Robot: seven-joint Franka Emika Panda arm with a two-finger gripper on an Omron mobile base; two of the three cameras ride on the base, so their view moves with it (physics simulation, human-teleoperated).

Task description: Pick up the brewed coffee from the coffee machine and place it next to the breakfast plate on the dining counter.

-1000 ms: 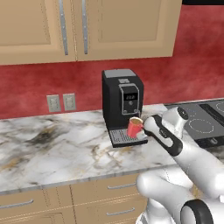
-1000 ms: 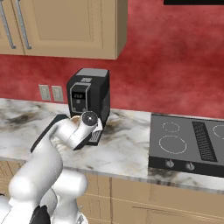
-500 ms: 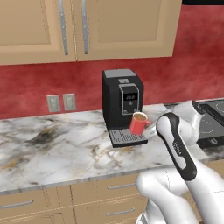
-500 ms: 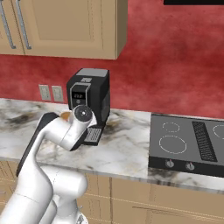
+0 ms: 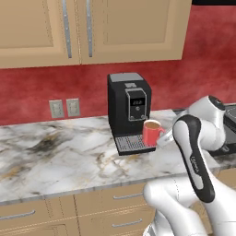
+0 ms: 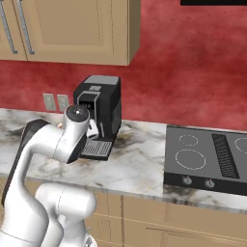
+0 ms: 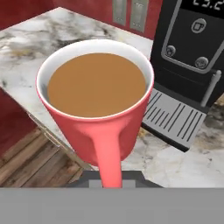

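The brewed coffee (image 5: 151, 132) is a red mug full of light brown coffee (image 7: 97, 83). It hangs just right of the coffee machine (image 5: 129, 108), above the right end of its grey drip tray (image 5: 133, 144). My gripper (image 5: 165, 134) is shut on the mug's handle (image 7: 109, 164), which runs down between the fingers in the hand view. The mug stays upright. The black coffee machine (image 7: 192, 52) and its grated tray (image 7: 175, 116) lie behind the mug there, and the coffee machine (image 6: 101, 113) stands past my arm. The breakfast plate and the dining counter are out of view.
The machine stands on a marble wall counter (image 5: 55, 156) with wooden drawers below. A black cooktop (image 6: 207, 159) lies to the right. Two wall outlets (image 5: 64, 108) sit left of the machine, and wooden cabinets (image 5: 92, 27) hang above.
The mug has slid a little to the right, away from the machine's front, still held. My arm's elbow has swung up and nearer the cameras.
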